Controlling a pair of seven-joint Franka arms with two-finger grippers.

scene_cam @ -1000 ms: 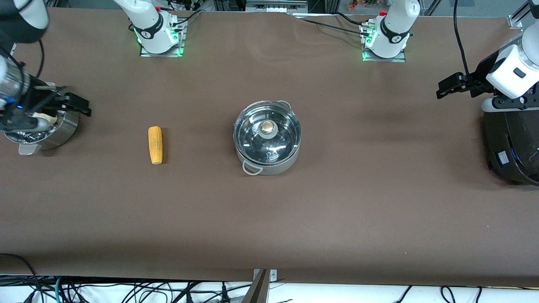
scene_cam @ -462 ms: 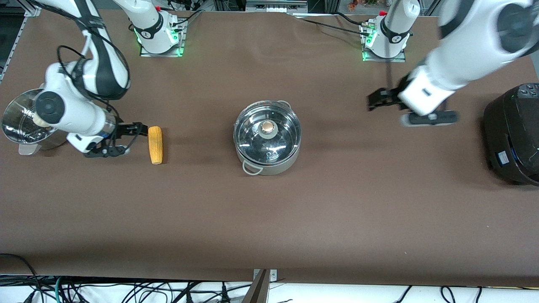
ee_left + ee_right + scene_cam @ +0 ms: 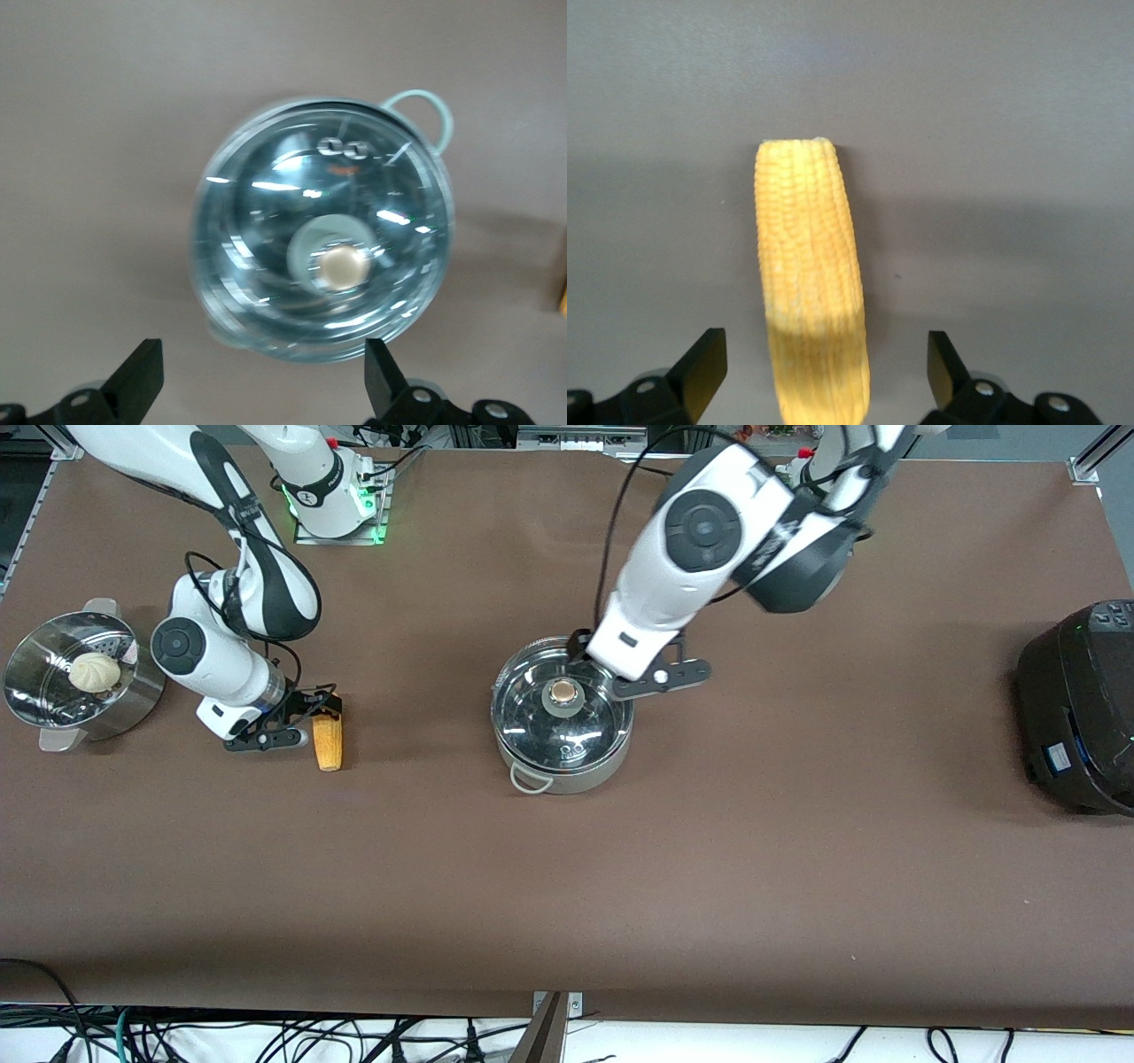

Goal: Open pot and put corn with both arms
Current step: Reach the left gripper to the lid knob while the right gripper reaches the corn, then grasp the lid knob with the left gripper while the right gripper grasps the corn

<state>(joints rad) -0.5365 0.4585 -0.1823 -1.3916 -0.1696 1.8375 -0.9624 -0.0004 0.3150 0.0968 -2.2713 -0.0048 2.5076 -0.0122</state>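
Right gripper: held wide apart over the corn's upper end, nothing gripped.
Left gripper: spread wide above the pot's rim, nothing gripped.
Corn: laid flat toward the right arm's end of the worktop.
Pot: placed mid-worktop, its lid seated.
Steamer pan: set at the right arm's edge, a bun inside.

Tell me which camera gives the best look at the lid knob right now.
The left wrist view: the tan knob sits near the middle of the glass lid, seen from straight above, with the open left gripper over the pot's rim. The front view shows the knob smaller. The right wrist view shows only the corn.
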